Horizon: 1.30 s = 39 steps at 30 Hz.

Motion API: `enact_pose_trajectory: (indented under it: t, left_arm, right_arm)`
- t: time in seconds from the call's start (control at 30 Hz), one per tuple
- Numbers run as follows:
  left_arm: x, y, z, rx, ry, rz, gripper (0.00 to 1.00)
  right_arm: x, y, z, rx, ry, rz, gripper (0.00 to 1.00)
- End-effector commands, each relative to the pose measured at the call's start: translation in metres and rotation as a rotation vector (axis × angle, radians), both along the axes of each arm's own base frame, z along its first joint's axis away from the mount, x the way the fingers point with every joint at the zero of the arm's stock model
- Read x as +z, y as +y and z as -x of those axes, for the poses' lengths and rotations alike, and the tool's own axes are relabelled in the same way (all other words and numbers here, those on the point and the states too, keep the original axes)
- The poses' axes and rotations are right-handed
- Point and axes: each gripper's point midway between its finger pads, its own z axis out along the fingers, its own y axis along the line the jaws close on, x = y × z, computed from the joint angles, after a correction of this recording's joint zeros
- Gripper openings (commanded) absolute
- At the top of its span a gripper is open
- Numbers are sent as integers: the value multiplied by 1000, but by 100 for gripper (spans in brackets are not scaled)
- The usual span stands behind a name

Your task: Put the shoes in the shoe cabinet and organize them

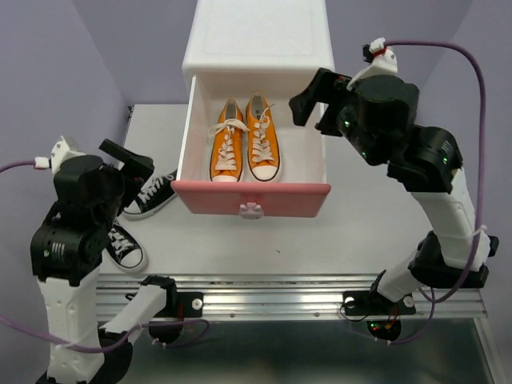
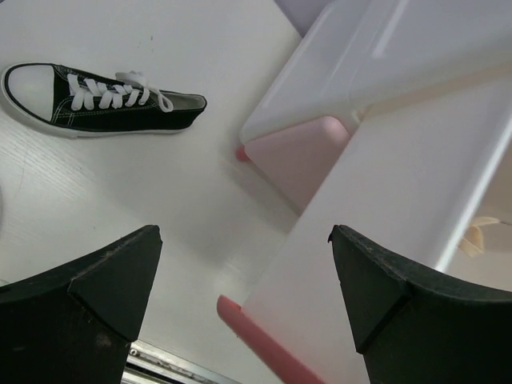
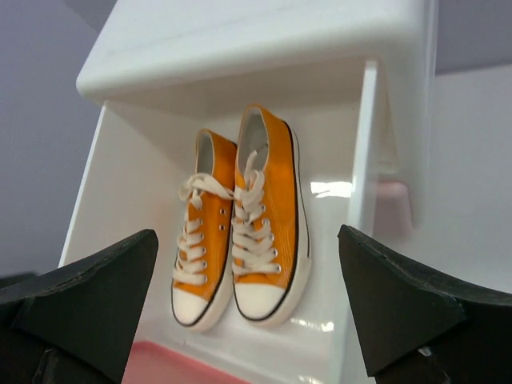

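Note:
The white shoe cabinet stands at the back centre, its upper drawer pulled fully out. The orange pair, left shoe and right shoe, lies side by side inside it, toes toward the pink front; it also shows in the right wrist view. One black shoe lies on the table left of the drawer and also shows in the left wrist view. The other black shoe lies nearer, partly hidden by the left arm. My left gripper is open and empty beside the drawer's left wall. My right gripper is open and empty above the drawer's right wall.
The lower drawer's pale pink front sits shut under the open drawer. The bunny knob sticks out of the upper drawer's front. A metal rail runs along the table's near edge. Purple walls enclose the back and sides.

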Motion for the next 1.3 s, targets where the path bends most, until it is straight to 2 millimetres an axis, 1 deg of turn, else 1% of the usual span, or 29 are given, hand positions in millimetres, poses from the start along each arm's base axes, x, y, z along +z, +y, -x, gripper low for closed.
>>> enact_pose_trajectory:
  t: [0.0,0.07,0.1,0.13,0.17,0.2,0.23,0.27,0.3,0.33,0.37,0.4,0.43,0.47,0.5,0.53,0.57,0.6,0.63,0.73,0.8,0.87,0.9,0.97,1.0,1.1,1.13,1.2,1.27]
  left_arm:
    - [33,9,19,79,-118,80,99]
    - [54,12,16,93,-166,72,99]
    - [78,14,11,96,-214,63,99]
    - [91,15,8,84,-246,32,99]
    - [118,13,4,62,-306,24,99]
    - [132,13,2,55,-342,11,99]
    - [148,9,1,20,-389,-4,99]
    - [168,3,-1,-19,-441,1,99]
    - [178,-1,-2,-41,-469,4,99]
    - [191,-6,-4,-67,-514,3,99]
    - [195,-15,-7,-116,-531,13,99]
    - [199,-20,-8,-141,-548,20,99]
    - [209,-26,-11,-171,-590,29,99]
    - [207,-32,-18,-199,-588,34,99]
    - [210,-38,-20,-230,-600,43,99]
    - [215,-50,-20,-298,-622,56,99]
    - [216,-55,-22,-326,-625,57,99]
    - [216,-59,-26,-349,-625,49,99]
    - [219,-63,-27,-374,-635,44,99]
    - [219,-71,-33,-419,-641,24,99]
    - [215,-83,-42,-457,-627,28,99]
    - [212,-97,-47,-472,-613,22,99]
    - [211,-119,-49,-482,-605,23,99]
    - [208,-146,-47,-531,-594,-6,99]
    - [209,-170,-47,-567,-584,-1,99]
    - [206,-199,-43,-598,-563,-29,99]
    - [208,-209,-34,-601,-568,-29,99]
    - [206,-220,-27,-620,-578,-35,99]
    - [210,-236,-11,-648,-595,-12,99]
  right_arm:
    - [57,2,-26,-100,-204,-51,100]
    - [71,10,-39,-113,-269,-67,100]
    - [91,17,-43,-108,-335,-113,100]
    - [85,35,-57,-95,-356,-50,100]
    - [105,31,-64,-105,-419,-68,100]
    - [108,36,-72,-105,-435,-67,100]
    - [101,48,-100,-108,-445,-54,100]
    - [113,45,-106,-102,-476,-102,100]
    - [112,45,-119,-99,-484,-125,100]
    - [111,36,-139,-111,-491,-156,100]
    - [109,37,-152,-102,-485,-235,100]
    - [117,32,-155,-88,-508,-269,100]
    - [103,39,-169,-68,-489,-258,100]
    - [99,35,-181,-74,-492,-250,100]
    - [95,41,-185,-53,-490,-238,100]
    - [90,39,-192,-58,-496,-200,100]
    - [82,42,-198,-59,-481,-183,100]
    - [70,41,-211,-65,-460,-163,100]
    - [63,35,-220,-76,-442,-163,100]
    - [25,32,-244,-103,-352,-132,100]
    - [4,36,-252,-96,-308,-79,100]
    - [-10,36,-254,-99,-268,-46,100]
    - [-15,35,-255,-99,-260,-17,100]
    - [-29,31,-256,-110,-223,33,100]
    - [-32,29,-255,-112,-219,60,100]
    - [-42,22,-253,-117,-193,140,100]
    - [-46,20,-252,-112,-191,194,100]
    - [-54,14,-250,-116,-175,251,100]
    - [-69,11,-251,-110,-149,321,100]
